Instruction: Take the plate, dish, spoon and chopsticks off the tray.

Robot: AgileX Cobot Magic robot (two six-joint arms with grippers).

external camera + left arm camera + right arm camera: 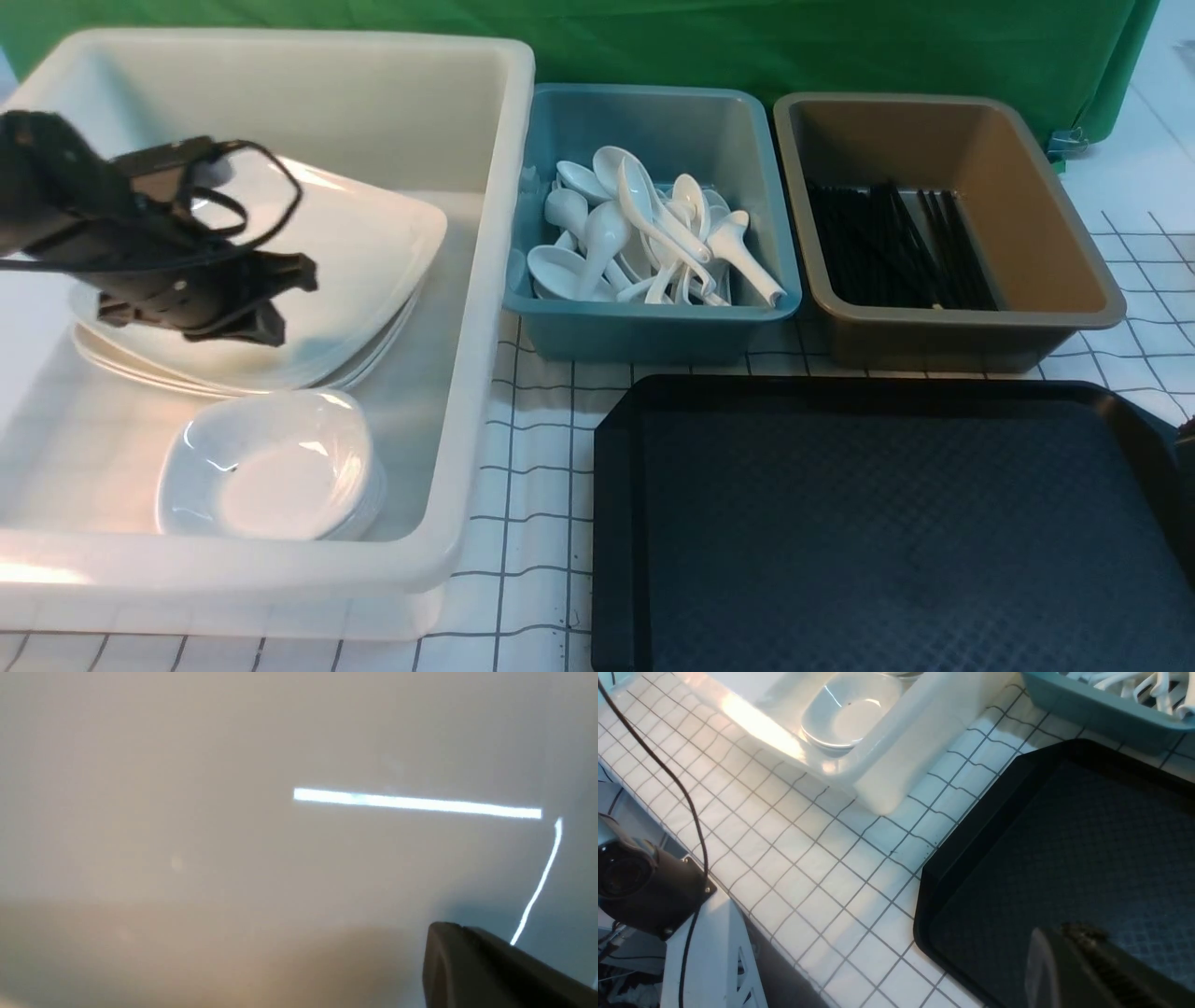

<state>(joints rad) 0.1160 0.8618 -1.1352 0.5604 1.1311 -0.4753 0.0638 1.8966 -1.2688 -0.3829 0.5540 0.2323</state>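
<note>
Black tray (887,523) on gridded table (532,523), right gripper (1069,942) clenched over it; white tub (467,420) holding dish (280,471) stack in front, plate (373,243) stack behind beneath the clenched left gripper (294,299); teal tub (653,331) of spoons (644,233); brown tub (1055,271) of chopsticks (896,247).

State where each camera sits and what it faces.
Front: between the arms, facing forward over white tub, teal tub, brown tub, tray; left hand shows above the plates.
Left wrist: on the left arm, close to a glossy white surface; its hand's tip shows.
Right wrist: on the right arm, looking down at the tray's corner and checked cloth; right hand shows.
Shared: front and right wrist both show tray, white tub, teal tub.
</note>
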